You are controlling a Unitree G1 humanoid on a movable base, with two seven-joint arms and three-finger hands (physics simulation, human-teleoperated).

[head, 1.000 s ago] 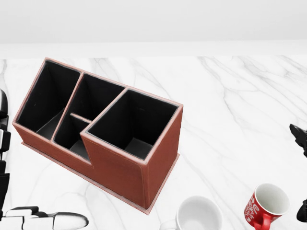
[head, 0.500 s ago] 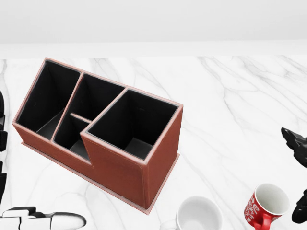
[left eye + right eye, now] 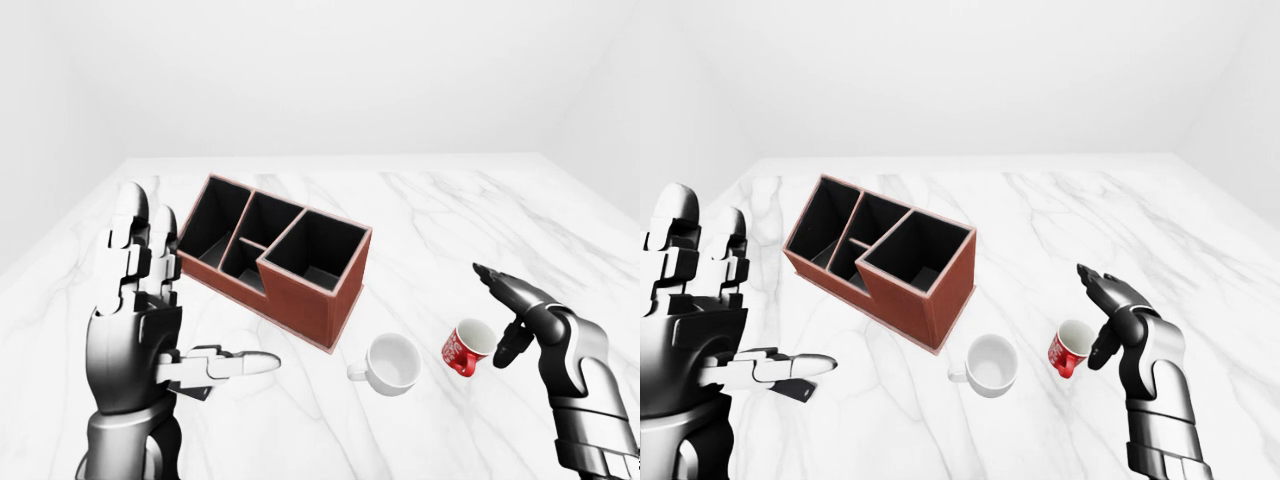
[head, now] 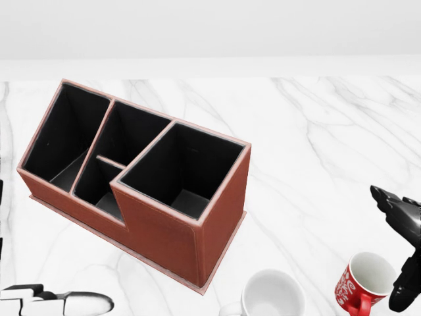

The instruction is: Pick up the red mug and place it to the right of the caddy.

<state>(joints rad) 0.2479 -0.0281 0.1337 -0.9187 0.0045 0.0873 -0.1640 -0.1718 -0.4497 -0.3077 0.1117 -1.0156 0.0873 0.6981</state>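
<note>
In the left-eye view, the red mug (image 3: 467,348) is seen standing upright on the marble desk (image 3: 440,215), toward the near right part of its top, with a white mug (image 3: 391,363) just beside it on the left. The caddy (image 3: 275,257) stands nearer the middle of the desk, well apart from the red mug but close to the white one. The right hand (image 3: 512,312) is held just beside the red mug on its right, the fingers spread wide and closed on nothing; one finger is stretched out above the rim and another hangs down beside the wall. The left hand (image 3: 140,310) is raised upright at the near left, fingers straight, thumb out, nothing held.

In the head view, only the dark fingertips of the right hand (image 4: 402,253) are shown at the right edge, next to the mug's mouth (image 4: 366,280). Whether the mug is touched cannot be told. The handle is seen at the mug's bottom left, turned away from the hand.

In the right-eye view, the same open hand (image 3: 1108,320) stands over the mug's right side, and bare marble is seen between the caddy's right end (image 3: 940,300) and the mugs.

The reach appears nearly done and the grasp not yet made. The body, not the handle, should be taken: the hand is best lowered so that thumb and fingers lie on opposite walls below the rim before closing. The white mug should be kept clear on the lift. The bare marble just off the caddy's right end looks a fitting spot.
</note>
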